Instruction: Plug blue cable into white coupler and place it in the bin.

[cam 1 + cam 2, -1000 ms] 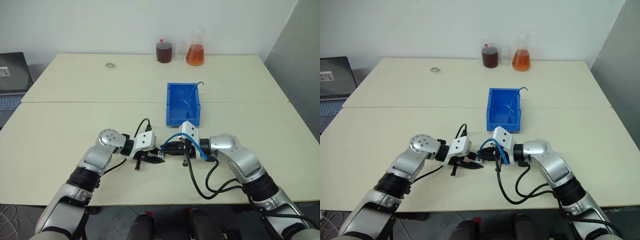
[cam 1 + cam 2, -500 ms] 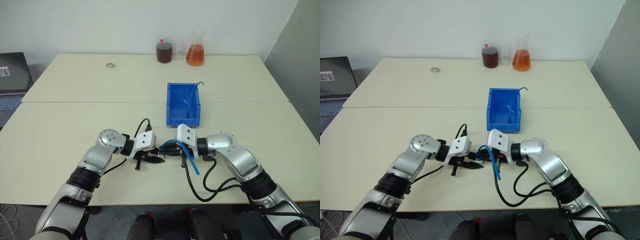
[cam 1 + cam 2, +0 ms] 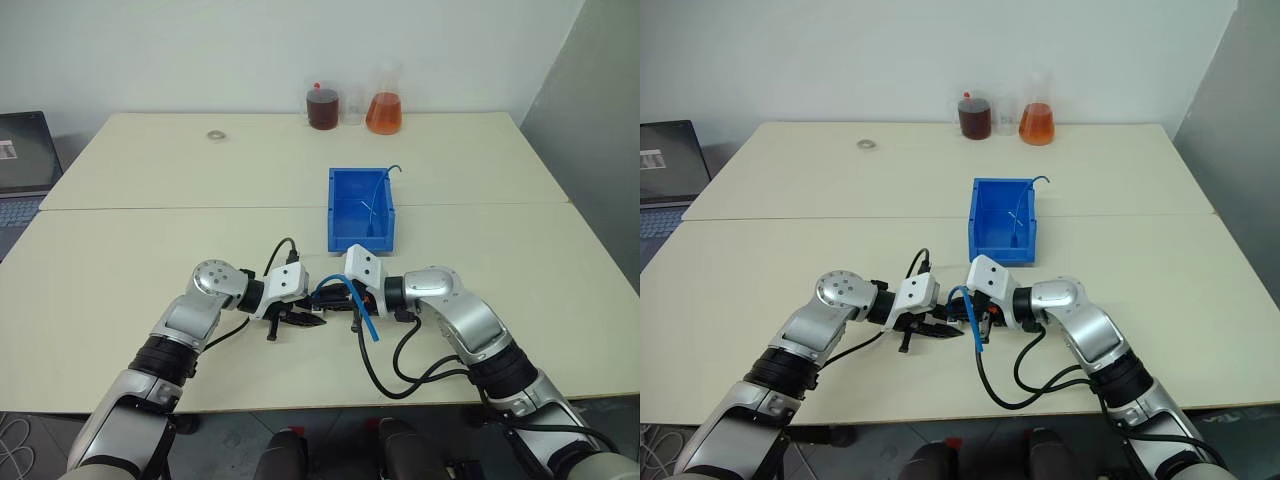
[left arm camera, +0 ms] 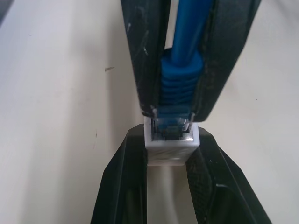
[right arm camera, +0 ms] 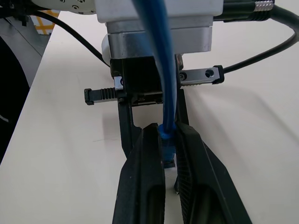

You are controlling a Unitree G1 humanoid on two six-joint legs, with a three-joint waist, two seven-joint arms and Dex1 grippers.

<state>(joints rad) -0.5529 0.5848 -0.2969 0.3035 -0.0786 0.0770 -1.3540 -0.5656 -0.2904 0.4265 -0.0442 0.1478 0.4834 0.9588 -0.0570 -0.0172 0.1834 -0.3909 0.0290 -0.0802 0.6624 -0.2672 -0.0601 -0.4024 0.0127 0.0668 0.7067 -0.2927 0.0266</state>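
Left wrist view | left gripper [image 4: 169,161] clamps white coupler [image 4: 169,148] | right gripper [image 5: 169,154] pinches blue cable [image 4: 183,70], plug at socket

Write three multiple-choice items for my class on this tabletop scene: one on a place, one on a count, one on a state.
1. Where is the bin?
A. Beyond the two grippers
B. Beside the laptop
C. On the floor

2. How many vessels of coloured liquid stand at the table's far edge?
A. One
B. Two
C. Four

3. What is the left gripper doing?
A. Hanging open
B. Holding the bin
C. Clamping the white coupler

Answers: 1 A, the bin sits farther up the table than both grippers. 2 B, a dark jar and an orange flask. 3 C, its fingers squeeze the coupler while the right gripper presents the blue cable.
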